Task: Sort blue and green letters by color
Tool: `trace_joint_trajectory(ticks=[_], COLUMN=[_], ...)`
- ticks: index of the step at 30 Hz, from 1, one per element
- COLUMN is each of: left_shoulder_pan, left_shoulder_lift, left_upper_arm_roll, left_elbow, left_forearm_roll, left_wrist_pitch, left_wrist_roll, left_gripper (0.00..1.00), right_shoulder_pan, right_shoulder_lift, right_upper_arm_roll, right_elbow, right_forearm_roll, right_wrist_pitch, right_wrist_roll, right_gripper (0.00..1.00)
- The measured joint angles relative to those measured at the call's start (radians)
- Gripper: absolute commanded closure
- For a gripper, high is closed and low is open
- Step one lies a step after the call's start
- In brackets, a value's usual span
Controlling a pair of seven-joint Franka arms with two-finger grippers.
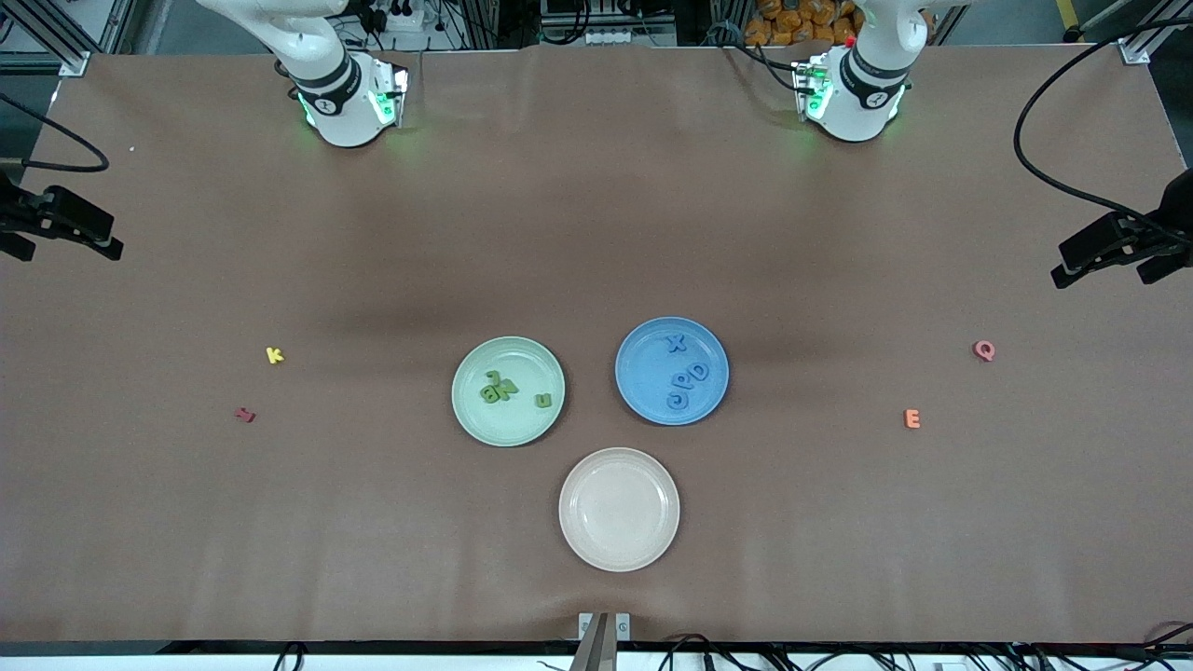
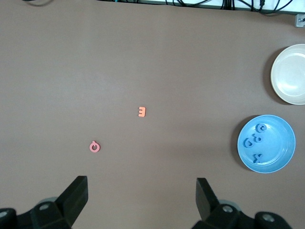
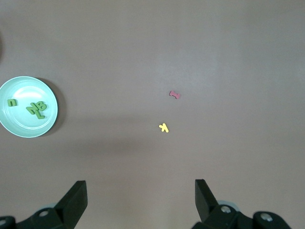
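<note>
Several green letters (image 1: 500, 388) lie on the pale green plate (image 1: 509, 434), three bunched together and a hook-shaped one (image 1: 543, 401) apart. On the blue plate (image 1: 643, 399) beside it rest several blue letters (image 1: 688, 375), the X (image 1: 677, 344) nearest the arms. The left wrist view shows the blue plate (image 2: 282, 143) with its blue letters (image 2: 256, 141). The right wrist view shows the green plate (image 3: 23, 128) with its green letters (image 3: 36, 109). My left gripper (image 2: 142, 191) hangs open and empty over bare table. My right gripper (image 3: 140, 191) is likewise open over bare table.
An empty cream plate (image 1: 619, 555) sits nearer the front camera than the other two plates. A yellow K (image 1: 274, 355) and a dark red letter (image 1: 244, 415) lie toward the right arm's end. A pink Q (image 1: 984, 350) and an orange E (image 1: 912, 418) lie toward the left arm's end.
</note>
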Motion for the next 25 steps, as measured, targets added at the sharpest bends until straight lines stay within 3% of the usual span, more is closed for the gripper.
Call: trace_joint_trajectory(ticks=[25], left_shoulder_pan=[-0.02], left_shoulder_lift=[-0.021], left_upper_arm_roll=[-0.002], left_elbow=[-0.007], left_forearm_roll=[0.0], left_wrist_pitch=[0.053], left_wrist_roll=[0.0], left_gripper=[0.0], right_shoulder_pan=[0.0], right_shoulder_lift=[0.0], right_upper_arm_roll=[0.001], right_elbow=[0.0], right_forearm_roll=[-0.001], right_wrist_pitch=[-0.001], right_wrist_roll=[0.0], right_gripper=[0.0])
